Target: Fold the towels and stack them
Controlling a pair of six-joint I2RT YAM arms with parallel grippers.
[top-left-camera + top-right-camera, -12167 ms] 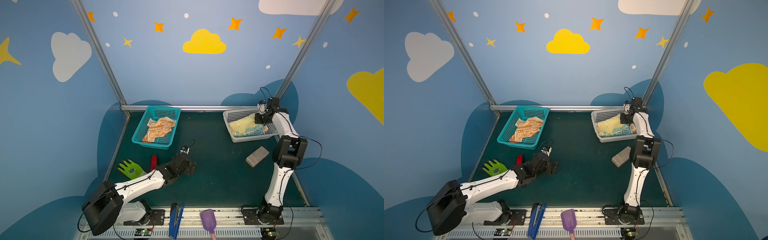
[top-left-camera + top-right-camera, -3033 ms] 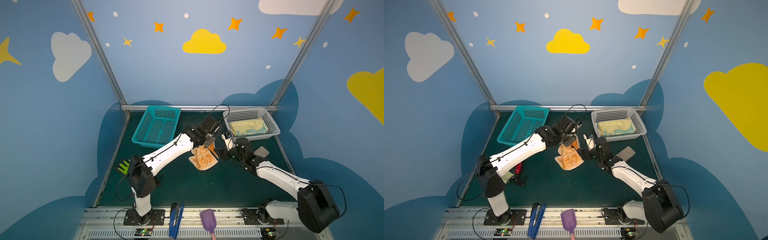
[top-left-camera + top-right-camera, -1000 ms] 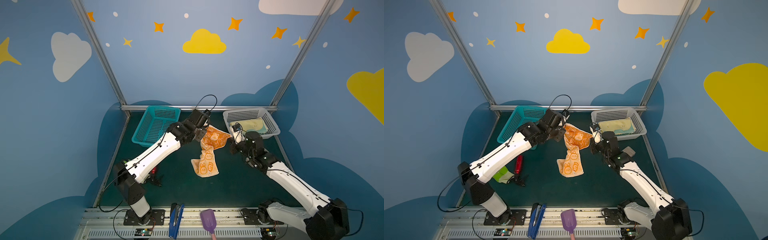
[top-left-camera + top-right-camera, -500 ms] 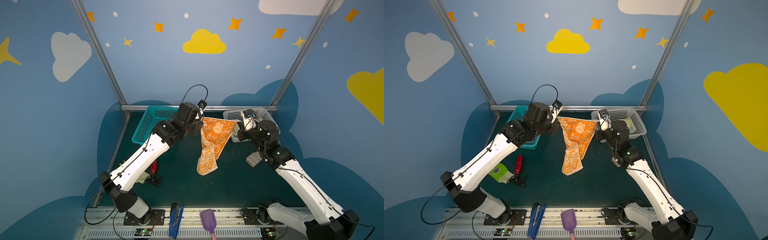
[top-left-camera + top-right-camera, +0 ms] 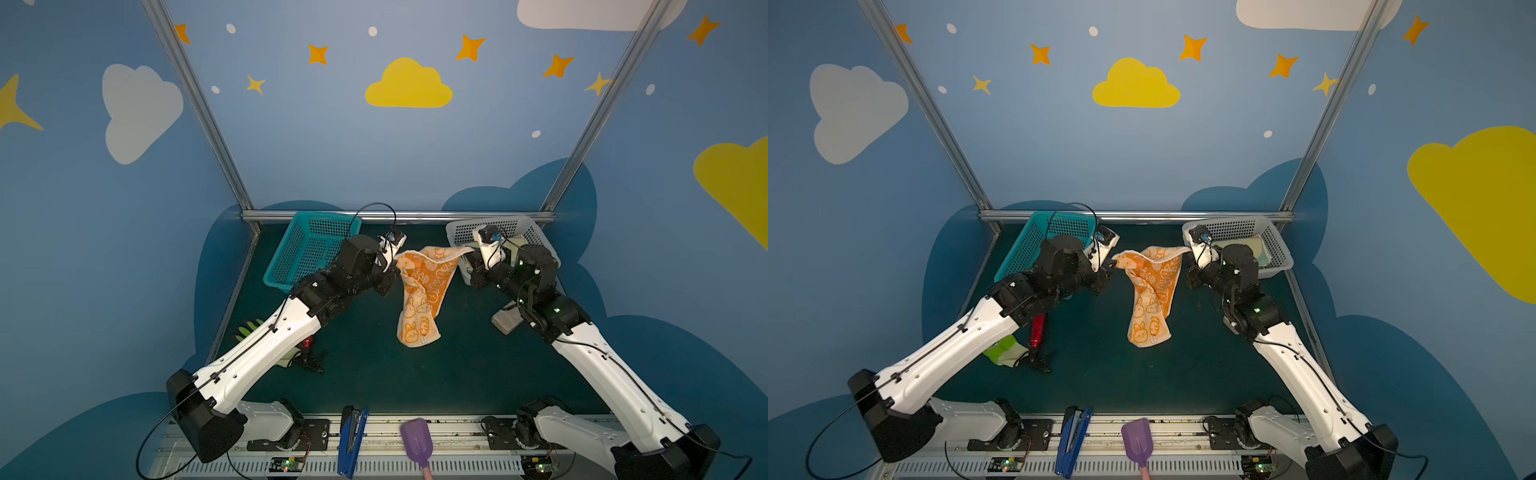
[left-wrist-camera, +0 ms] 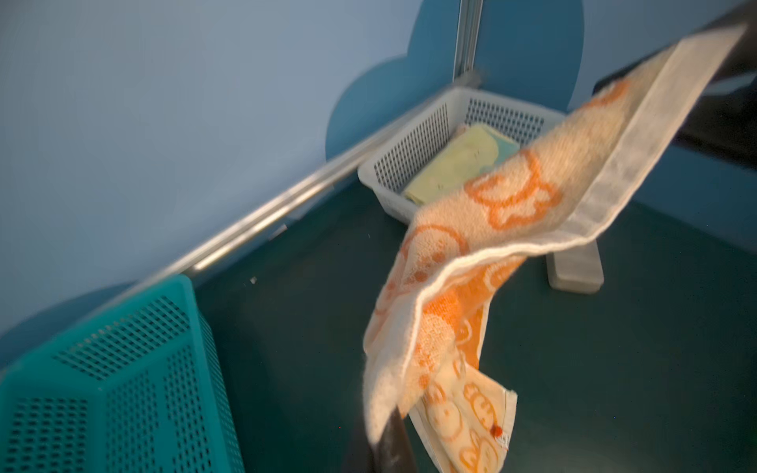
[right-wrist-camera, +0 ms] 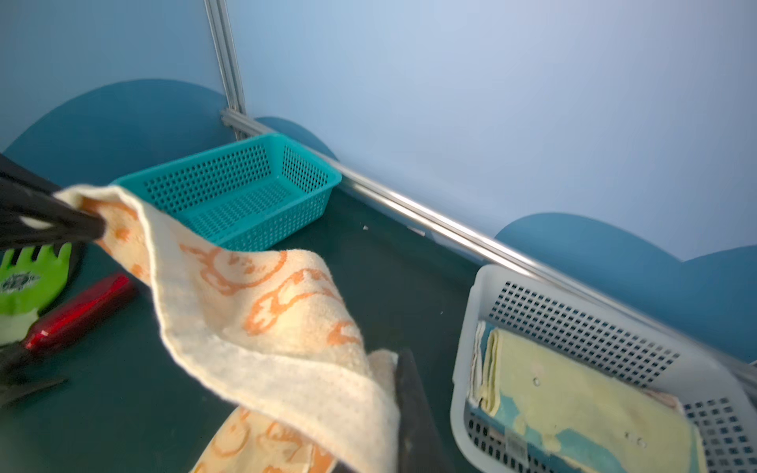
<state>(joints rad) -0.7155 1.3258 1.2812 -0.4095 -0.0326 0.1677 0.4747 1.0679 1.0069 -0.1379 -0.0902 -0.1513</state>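
Lifted out of the teal basket since a few seconds back: orange rabbit towel (image 5: 419, 291), hanging mid-scene, lower end perhaps touching down.
- Left end effector (image 5: 394, 266): clamped on its left top corner.
- Right end effector (image 5: 466, 254): clamped on its right top corner.
- Handling: light, limp terry; grip the hemmed corners.
- Left: green glove (image 5: 249, 329), red tool (image 5: 1037, 328), teal basket (image 5: 291, 257).
- Right: grey block (image 5: 505, 322), white basket (image 5: 536, 232) holding folded yellow towel (image 7: 573, 401).
- Nothing lies beneath the cloth.
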